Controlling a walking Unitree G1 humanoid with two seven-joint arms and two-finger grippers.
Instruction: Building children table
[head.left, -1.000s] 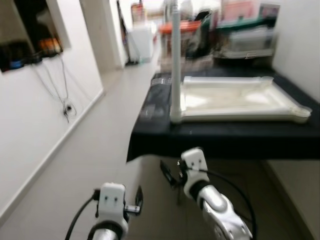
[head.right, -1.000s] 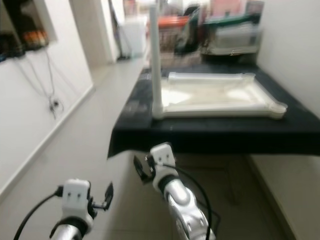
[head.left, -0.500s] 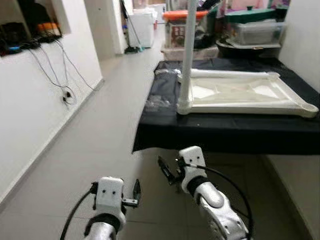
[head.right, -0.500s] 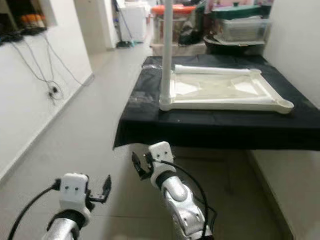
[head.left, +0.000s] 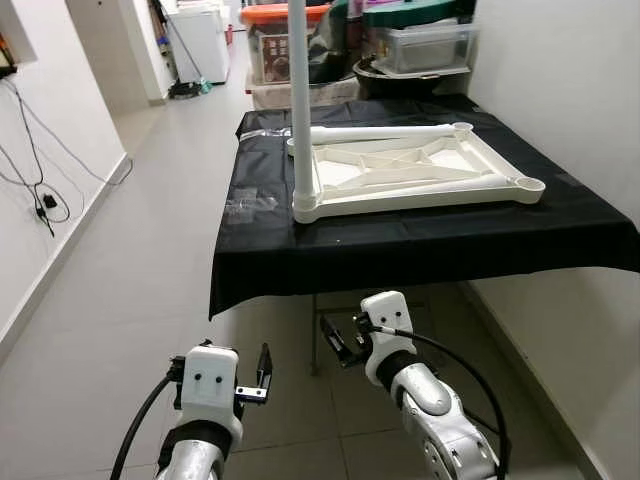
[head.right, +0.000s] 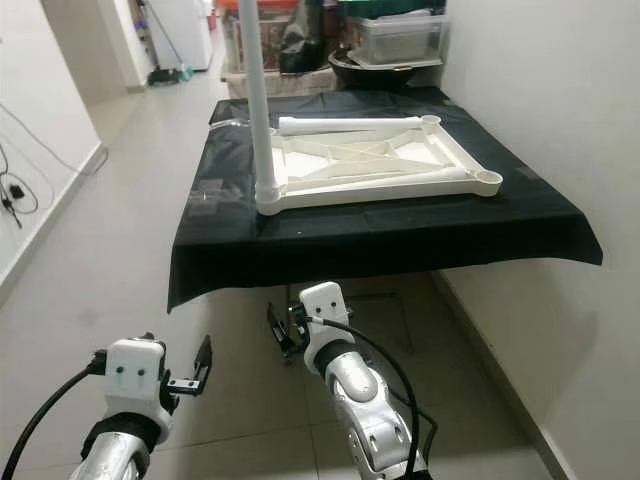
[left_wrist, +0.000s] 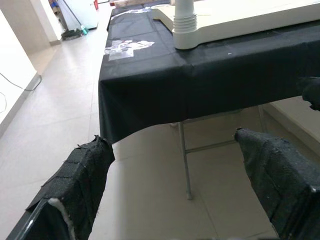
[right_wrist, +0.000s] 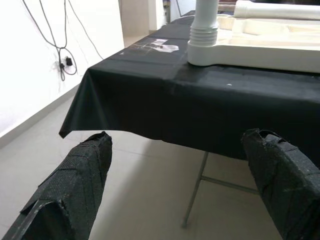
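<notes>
Children's table frame (head.left: 410, 175): white plastic, lying upside down on the black-draped work table (head.left: 400, 245), toward the side nearest me. One table leg (head.left: 300, 100) stands upright, seated in the near left corner socket. A second leg (head.left: 380, 133) lies loose along the far edge of the frame, not yet fitted. I count three corner sockets open, so I judge the build at roughly one leg of four, with three fittings left. Left gripper (head.left: 262, 372) and right gripper (head.left: 335, 343): both low in front of me, below the table edge and well apart from the frame, fingers spread wide with nothing between them, as each wrist view confirms. Something small, clear and shiny on the cloth just left of the frame; too small to tell what it is. Top of the standing leg is cut off by the picture edge. I cannot find the remaining two legs. Storage bins (head.left: 415, 45) behind the table, contents unclear.
</notes>
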